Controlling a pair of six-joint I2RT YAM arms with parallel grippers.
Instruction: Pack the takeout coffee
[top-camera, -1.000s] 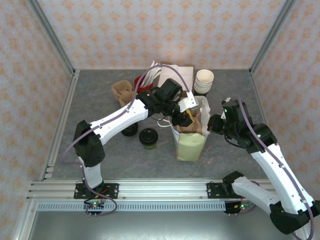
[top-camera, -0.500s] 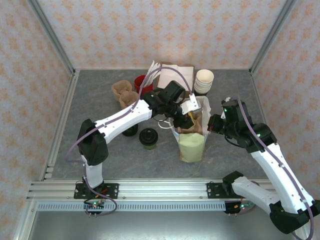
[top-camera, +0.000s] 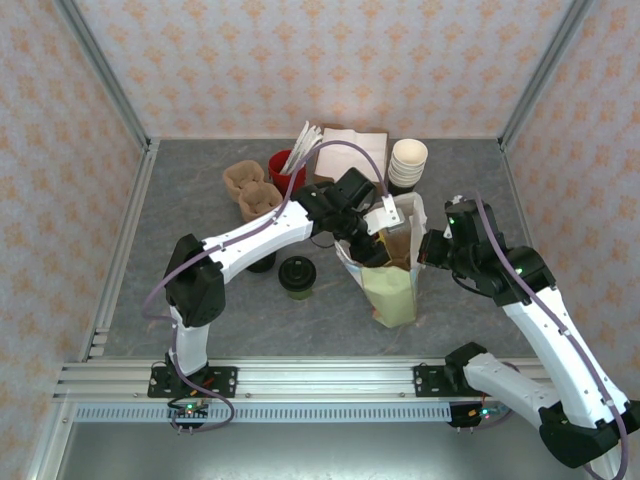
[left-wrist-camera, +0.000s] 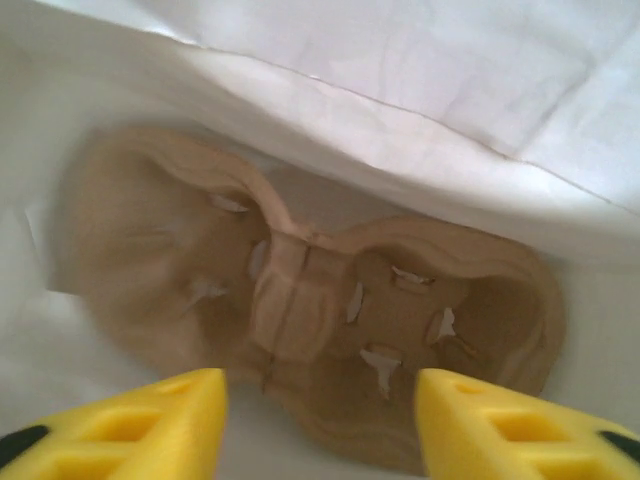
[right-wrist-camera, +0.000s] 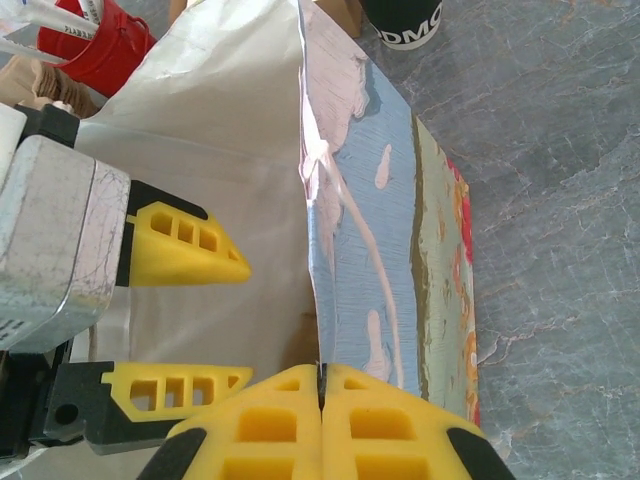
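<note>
The takeout coffee (top-camera: 297, 277), a small dark cup with a black top, stands on the table left of the bag. The white paper bag (top-camera: 392, 280) stands open at the middle. My left gripper (top-camera: 372, 226) reaches into its mouth and is open with nothing between the yellow fingers (left-wrist-camera: 320, 420). Below them a brown pulp cup carrier (left-wrist-camera: 320, 300) lies on the bag's bottom. My right gripper (right-wrist-camera: 321, 385) is shut on the bag's (right-wrist-camera: 380, 200) right rim, and my left gripper (right-wrist-camera: 249, 322) stands just beside it.
A stack of cream-lined cups (top-camera: 407, 163) stands behind the bag. Napkins on a brown box (top-camera: 350, 152), a red cup with straws (top-camera: 282, 166) and more pulp carriers (top-camera: 250, 190) sit at the back. Black lids (top-camera: 262, 263) lie under the left arm.
My left gripper has opened inside the bag and let go of the carrier. The left arm reached further right, and the bag slid and leaned toward the front right. The right gripper kept its pinch.
</note>
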